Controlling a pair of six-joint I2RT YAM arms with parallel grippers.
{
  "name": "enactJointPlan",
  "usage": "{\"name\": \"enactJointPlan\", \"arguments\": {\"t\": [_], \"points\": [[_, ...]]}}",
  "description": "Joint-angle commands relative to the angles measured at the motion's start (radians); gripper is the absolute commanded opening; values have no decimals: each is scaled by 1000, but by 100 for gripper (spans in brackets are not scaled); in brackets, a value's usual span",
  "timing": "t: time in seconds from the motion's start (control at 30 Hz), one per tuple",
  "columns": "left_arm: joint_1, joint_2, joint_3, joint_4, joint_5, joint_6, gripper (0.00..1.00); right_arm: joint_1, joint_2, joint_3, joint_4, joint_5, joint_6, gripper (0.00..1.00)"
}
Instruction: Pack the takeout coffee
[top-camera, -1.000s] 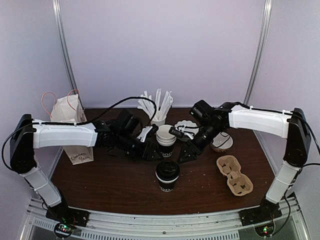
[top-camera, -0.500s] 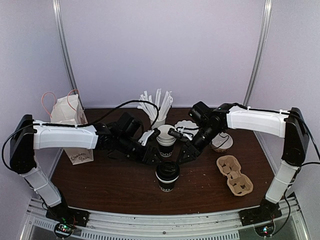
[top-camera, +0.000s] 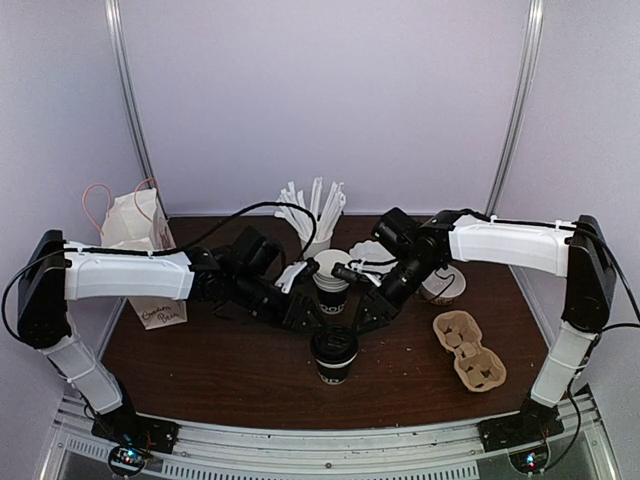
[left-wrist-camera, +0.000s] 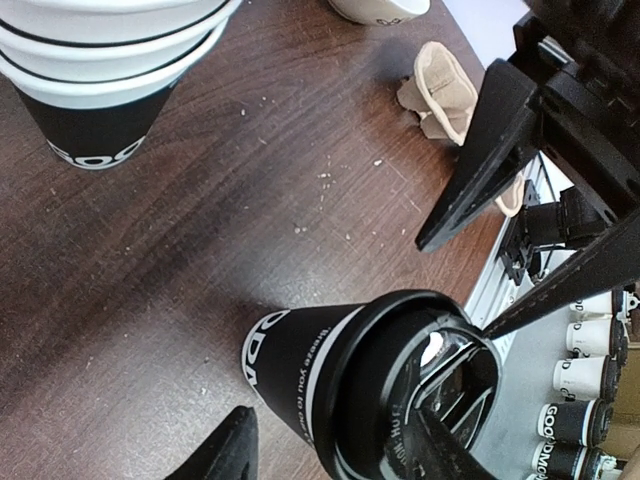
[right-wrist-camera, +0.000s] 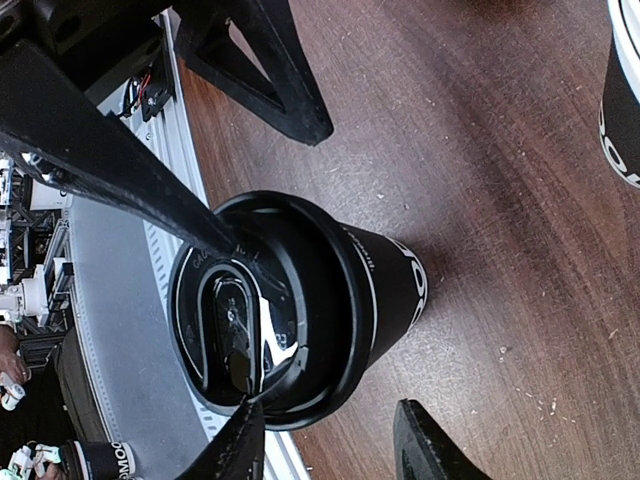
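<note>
Both arms have edged forward since a second ago, and the two hands now sit closer to the takeout coffee (top-camera: 335, 354), which hasn't budged.

From the top camera, the coffee stands upright on the bench (top-camera: 220, 370), near the front and centre. The left hand (top-camera: 308, 312) and right hand (top-camera: 365, 312) hang just behind it on either side. The stacked white cups (top-camera: 332, 280) are just beyond them, the cup carrier (top-camera: 468, 350) is off to the right, and the paper bag (top-camera: 140, 235) is far left.

On the left wrist camera, the jaws are spread wide with the lidded coffee (left-wrist-camera: 300, 365) right ahead. One finger (left-wrist-camera: 440, 450) overlaps the lid in view; I can't tell whether it touches.

On the right wrist camera, this hand is spread wide too, its fingers (right-wrist-camera: 425, 440) flanking the coffee's (right-wrist-camera: 385, 280) lower edge. The left hand's dark fingers cross over the lid from the other side.
</note>
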Motion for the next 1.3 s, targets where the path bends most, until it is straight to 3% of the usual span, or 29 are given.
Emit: {"name": "enactJointPlan", "arguments": {"t": [0.0,0.27,0.53,0.7,1.07,1.27], "points": [[-6,-43,-13,18,-2,8,54,11,16,10,-19,8,-22,48],[-19,-46,-11,14,11,17,56,5,-8,14,-31,10,-28,51],[-38,-21,8,-14,13,41,56,0,-101,-38,-23,-6,-38,69],[-39,-2,15,-17,17,50,57,1,-111,-99,-8,-4,-32,74],[-42,10,6,-17,13,46,53,11,-59,-140,77,-76,24,69],[-50,-1,2,-19,11,43,53,11,-10,-80,60,-17,28,61]]}}
